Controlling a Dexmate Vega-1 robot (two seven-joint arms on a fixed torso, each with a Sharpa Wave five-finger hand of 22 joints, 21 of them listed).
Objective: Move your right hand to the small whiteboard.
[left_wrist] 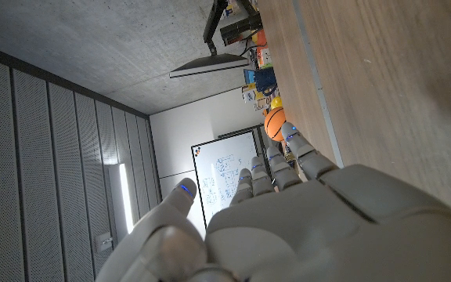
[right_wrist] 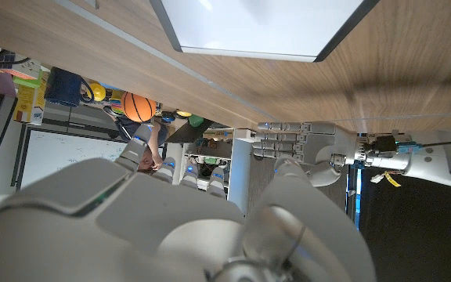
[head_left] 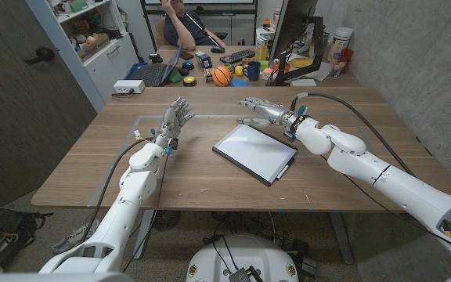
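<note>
The small whiteboard (head_left: 255, 152) lies flat on the table (head_left: 351, 157), near its middle and turned at an angle to the table edges. The right robot hand (head_left: 258, 108) is just beyond the board's far corner, fingers extended and spread, holding nothing; it is raised clear of the table. The left robot hand (head_left: 175, 121) stands upright, well apart from the board, fingers apart and empty. Probable faults from this position: a descent that lands short would put the right robot hand on bare wood beside the frame, not on the board; a hard or angled contact could slide or rotate the unsecured board across the smooth table; the cable (head_left: 351, 102) trailing from the right wrist could drag across the table during the reach. Behind the table, a wall-mounted whiteboard (left_wrist: 225, 176) in the left wrist view carries writing too small to read. An orange basketball (head_left: 222, 75) on the rear desk shows no legible marking. No brand or label is readable on the small whiteboard.
</note>
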